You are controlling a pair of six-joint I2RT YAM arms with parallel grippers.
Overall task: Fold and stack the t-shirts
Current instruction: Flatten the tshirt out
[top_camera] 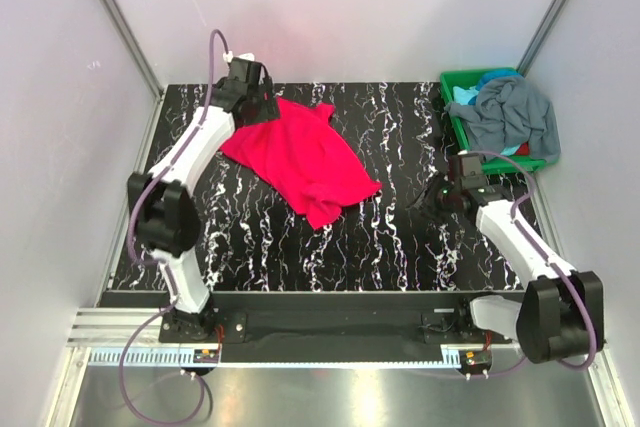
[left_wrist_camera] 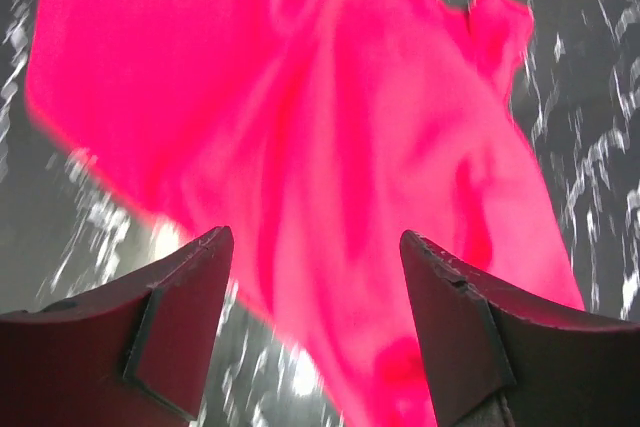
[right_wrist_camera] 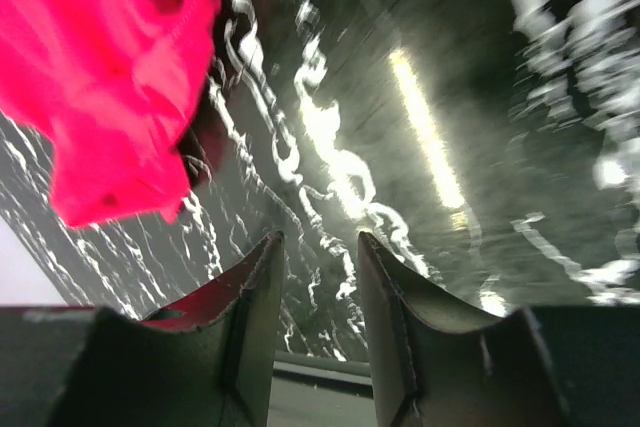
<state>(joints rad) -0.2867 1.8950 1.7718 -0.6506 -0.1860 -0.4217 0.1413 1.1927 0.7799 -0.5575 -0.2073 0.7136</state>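
**Item 1: left gripper [left_wrist_camera: 315, 237].** Fingers [left_wrist_camera: 175, 322] standing wide apart, pinching nothing. Hanging above the magenta t-shirt [left_wrist_camera: 300, 97], with pink-red cloth filling the gap between the tips and running under the finger on the right of the wrist view. Touching the cloth or hovering clear of it: cannot tell. In the top view, sitting at the shirt's far left corner, near the back edge of the table [top_camera: 400, 247].

**Item 2: right gripper [right_wrist_camera: 320, 242].** Fingers [right_wrist_camera: 395, 327] standing narrowly apart with a slim gap between the tips, gripping nothing. Pointing at bare black marbled tabletop, with white veins and a streak of glare showing beyond the gap. Hanging well apart from the magenta t-shirt, with one corner of it showing at the upper left of the wrist view. In the top view, hovering right of centre, just in front of the green bin [top_camera: 455, 122].

**Item 3: magenta t-shirt.** Lying spread and rumpled on the table, left of centre. Slanting from the far left toward the middle, one corner pointing to the near right. Not yet folded.

**Item 4: grey-blue t-shirt [top_camera: 515, 112].** Lying heaped in the green bin at the far right corner of the table, draping over the bin's right rim.

**Item 5: teal-blue t-shirt [top_camera: 463, 95].** Lying in the same bin, mostly buried under the grey-blue one, peeking out at the far left of the bin.
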